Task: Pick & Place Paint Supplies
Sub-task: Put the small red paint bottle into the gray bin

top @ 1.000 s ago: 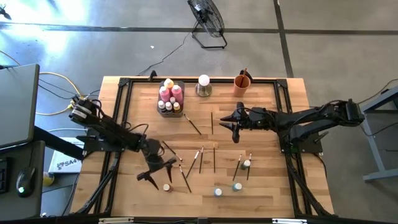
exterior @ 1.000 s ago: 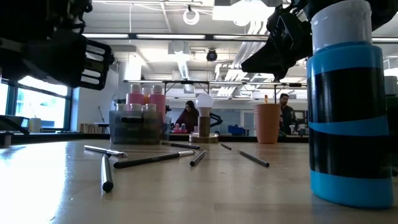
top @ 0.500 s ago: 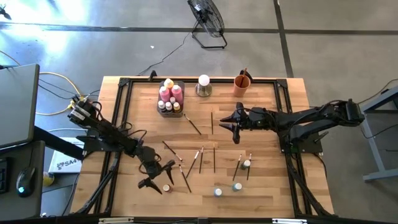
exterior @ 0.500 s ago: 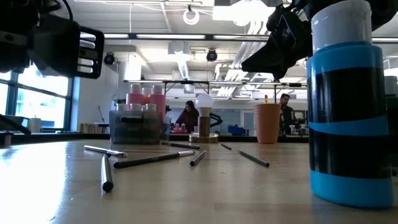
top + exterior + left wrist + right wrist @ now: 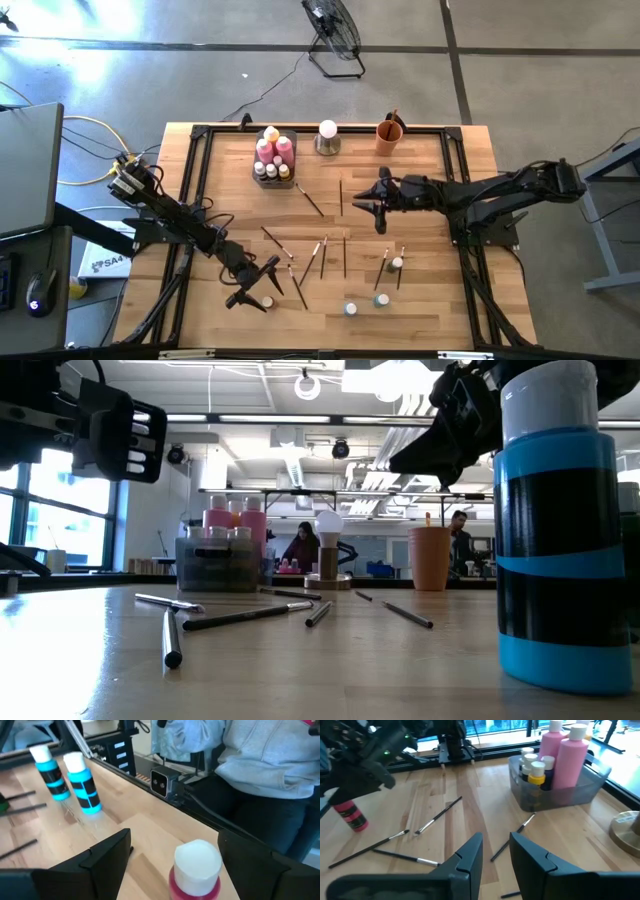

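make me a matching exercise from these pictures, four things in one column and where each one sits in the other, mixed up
Things:
1. left gripper
2. right gripper
3. orange cup
4. large pink bottles

Places:
A. standing in the grey tray by the table's far edge
B. open around a small red bottle with a white cap near the front edge
C. by the far edge, right of the white ball on its metal base
D. over the middle of the table, above scattered paintbrushes

Pairs: 1-B, 2-D, 3-C, 4-A
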`<state>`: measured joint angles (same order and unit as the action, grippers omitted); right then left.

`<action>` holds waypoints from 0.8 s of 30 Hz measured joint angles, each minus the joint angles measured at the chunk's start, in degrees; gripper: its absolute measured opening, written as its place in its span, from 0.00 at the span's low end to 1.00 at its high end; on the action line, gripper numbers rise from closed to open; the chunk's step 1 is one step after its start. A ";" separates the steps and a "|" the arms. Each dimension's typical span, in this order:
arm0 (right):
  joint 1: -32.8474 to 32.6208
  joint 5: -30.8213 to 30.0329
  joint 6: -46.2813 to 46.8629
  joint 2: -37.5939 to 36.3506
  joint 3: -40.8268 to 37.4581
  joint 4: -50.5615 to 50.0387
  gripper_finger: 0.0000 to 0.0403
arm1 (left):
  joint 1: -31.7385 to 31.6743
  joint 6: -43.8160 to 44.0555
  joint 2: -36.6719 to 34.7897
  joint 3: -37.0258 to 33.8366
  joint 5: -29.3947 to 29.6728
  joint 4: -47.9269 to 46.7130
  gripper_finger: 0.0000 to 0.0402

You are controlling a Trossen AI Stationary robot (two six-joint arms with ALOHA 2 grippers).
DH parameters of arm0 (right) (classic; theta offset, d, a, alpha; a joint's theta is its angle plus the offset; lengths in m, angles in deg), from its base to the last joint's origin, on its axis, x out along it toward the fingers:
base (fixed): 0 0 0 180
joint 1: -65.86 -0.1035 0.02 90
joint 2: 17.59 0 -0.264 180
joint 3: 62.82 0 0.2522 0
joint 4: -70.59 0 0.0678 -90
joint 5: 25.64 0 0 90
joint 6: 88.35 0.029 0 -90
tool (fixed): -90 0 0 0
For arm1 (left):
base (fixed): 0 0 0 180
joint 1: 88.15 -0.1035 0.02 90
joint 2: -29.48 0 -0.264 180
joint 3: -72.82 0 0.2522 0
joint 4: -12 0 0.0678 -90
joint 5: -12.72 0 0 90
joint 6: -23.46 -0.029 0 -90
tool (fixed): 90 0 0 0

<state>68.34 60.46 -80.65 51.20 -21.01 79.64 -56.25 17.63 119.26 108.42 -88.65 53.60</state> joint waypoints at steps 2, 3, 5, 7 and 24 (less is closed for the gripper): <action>-0.50 0.00 -0.28 0.00 -0.02 0.00 0.23 | 0.02 1.08 0.00 0.00 0.21 -0.45 0.74; -0.73 0.00 -0.38 0.00 -0.02 0.00 0.23 | 0.02 1.72 0.00 0.00 0.21 -0.68 0.74; -1.07 -0.11 -0.42 0.01 -0.01 0.00 0.23 | 0.02 3.16 0.00 0.00 -0.18 -1.11 0.74; -1.13 -0.20 -0.43 0.00 -0.02 0.00 0.23 | 0.02 4.56 0.00 0.00 -0.31 -1.60 0.74; -1.11 -0.17 -0.43 0.00 -0.02 -0.05 0.23 | 0.02 4.14 0.00 0.00 -1.73 -1.95 0.74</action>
<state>67.23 60.28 -81.08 51.20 -21.03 79.59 -56.23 21.77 119.26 108.42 -90.38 51.65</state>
